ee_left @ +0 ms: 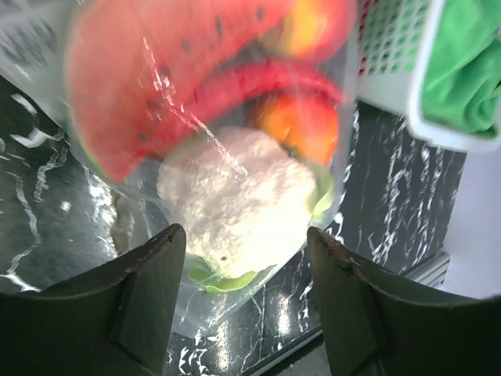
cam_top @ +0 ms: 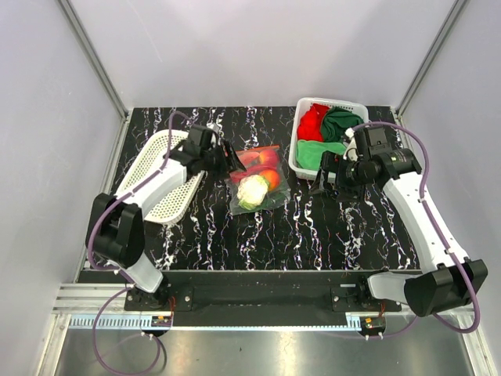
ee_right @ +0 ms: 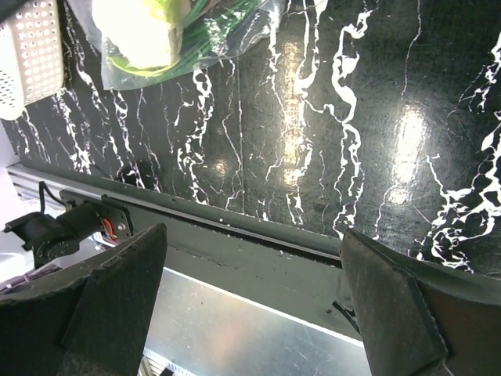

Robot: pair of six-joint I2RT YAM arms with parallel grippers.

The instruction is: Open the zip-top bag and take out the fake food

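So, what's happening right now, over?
Left gripper open at the zip-top bag's edge. Right gripper open, empty. Fake food inside the bag, on the table. Nothing blocking.

A black surface [cam_top: 313,231] veined with white carries 2 white mesh baskets. The left basket [cam_top: 160,178] lies at a slant by the surface's left edge. The right basket [cam_top: 295,149] stands at the far right corner and holds 1 red cloth [cam_top: 313,121], 1 dark green cloth [cam_top: 342,121] and 1 lighter green cloth [cam_top: 317,151], bunched together. Pale walls [cam_top: 235,47] enclose 3 sides.
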